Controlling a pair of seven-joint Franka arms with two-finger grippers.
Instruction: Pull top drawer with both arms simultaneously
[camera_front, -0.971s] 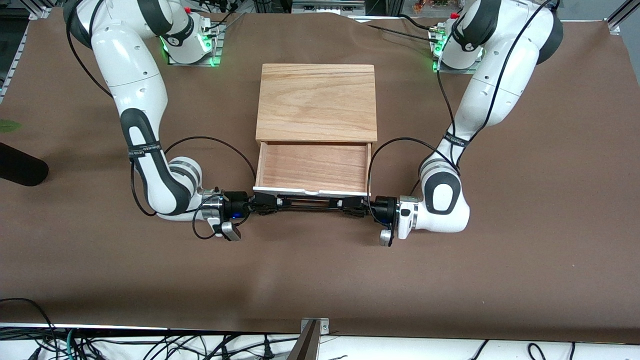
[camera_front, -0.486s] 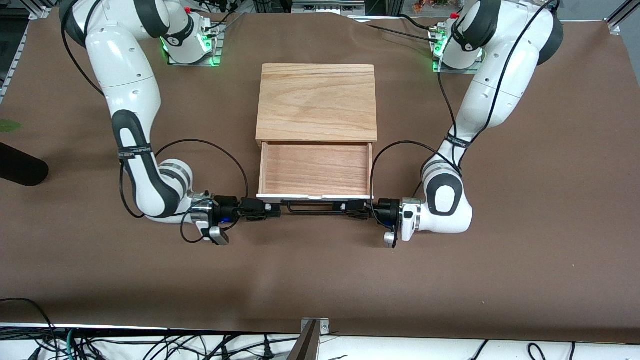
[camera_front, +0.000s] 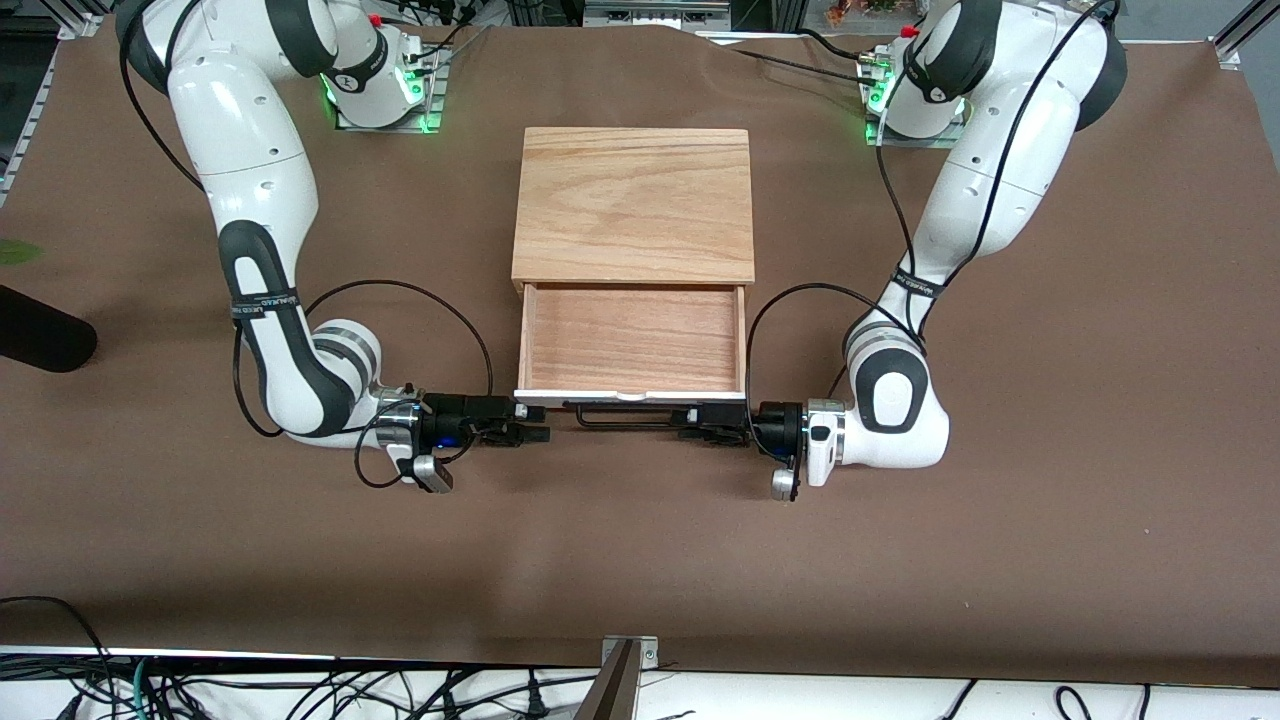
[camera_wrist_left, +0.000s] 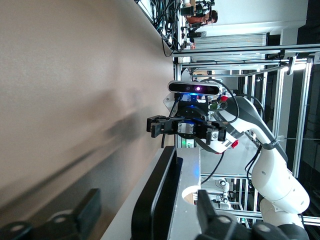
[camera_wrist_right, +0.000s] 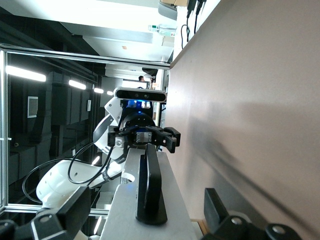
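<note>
Both grippers' fingers (camera_front: 533, 435) (camera_front: 697, 434) released the top drawer (camera_front: 630, 340) handle, now open

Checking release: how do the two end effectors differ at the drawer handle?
The left black two-finger end effector straddles its end of the black bar handle; the right black end effector sits just clear of its end. Left is at the left arm's side of the white-fronted drawer, right at the right arm's. Both are open.
</note>
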